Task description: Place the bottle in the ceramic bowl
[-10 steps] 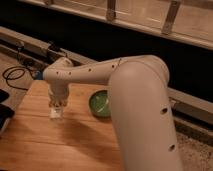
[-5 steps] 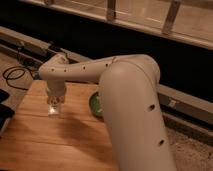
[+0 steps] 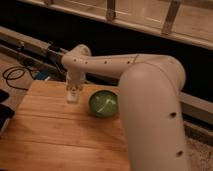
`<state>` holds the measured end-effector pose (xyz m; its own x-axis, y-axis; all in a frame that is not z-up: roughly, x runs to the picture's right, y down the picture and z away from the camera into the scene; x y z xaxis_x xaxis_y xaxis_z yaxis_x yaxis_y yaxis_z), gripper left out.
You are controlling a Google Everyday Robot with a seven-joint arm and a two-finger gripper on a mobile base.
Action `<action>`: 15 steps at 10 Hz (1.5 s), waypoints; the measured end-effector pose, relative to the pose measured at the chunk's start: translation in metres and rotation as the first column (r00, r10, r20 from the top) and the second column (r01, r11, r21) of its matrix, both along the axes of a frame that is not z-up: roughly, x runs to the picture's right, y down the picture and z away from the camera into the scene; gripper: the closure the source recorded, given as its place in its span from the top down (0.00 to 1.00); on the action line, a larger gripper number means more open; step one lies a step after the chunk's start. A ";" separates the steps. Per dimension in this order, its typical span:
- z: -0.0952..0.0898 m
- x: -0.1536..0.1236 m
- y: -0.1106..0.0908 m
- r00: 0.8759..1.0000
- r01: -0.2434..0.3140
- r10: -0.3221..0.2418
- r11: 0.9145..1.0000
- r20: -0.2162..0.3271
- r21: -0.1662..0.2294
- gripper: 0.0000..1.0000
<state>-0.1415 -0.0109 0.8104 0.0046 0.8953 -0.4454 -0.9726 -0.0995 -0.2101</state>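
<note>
A wooden counter (image 3: 55,137) of long, warm-toned planks stands before a dark wall. The smooth, rounded white arm (image 3: 150,85) bends down to the claw (image 3: 73,90), which sits right at the small, pale bottle (image 3: 73,97). The claw clamps it. The round, glossy green ceramic bowl (image 3: 103,103) rests just beside.

One bottle (image 3: 73,96), one green bowl (image 3: 103,103), one table (image 3: 55,135), one pair of jaws around the bottle.

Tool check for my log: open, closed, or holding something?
Tool: closed on the bottle, over the wooden board beside the ceramic bowl.
</note>
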 end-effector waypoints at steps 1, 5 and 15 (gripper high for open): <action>-0.003 0.023 -0.002 0.999 -0.037 0.037 0.999 -0.009 0.021 0.00; -0.011 0.058 0.000 0.995 -0.099 0.100 0.994 -0.015 0.053 0.00; 0.040 0.105 0.010 0.958 -0.098 0.091 0.995 -0.272 -0.013 0.00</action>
<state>-0.0367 -0.0008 0.8505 -0.2038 0.8737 -0.4417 -0.9785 -0.1959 0.0640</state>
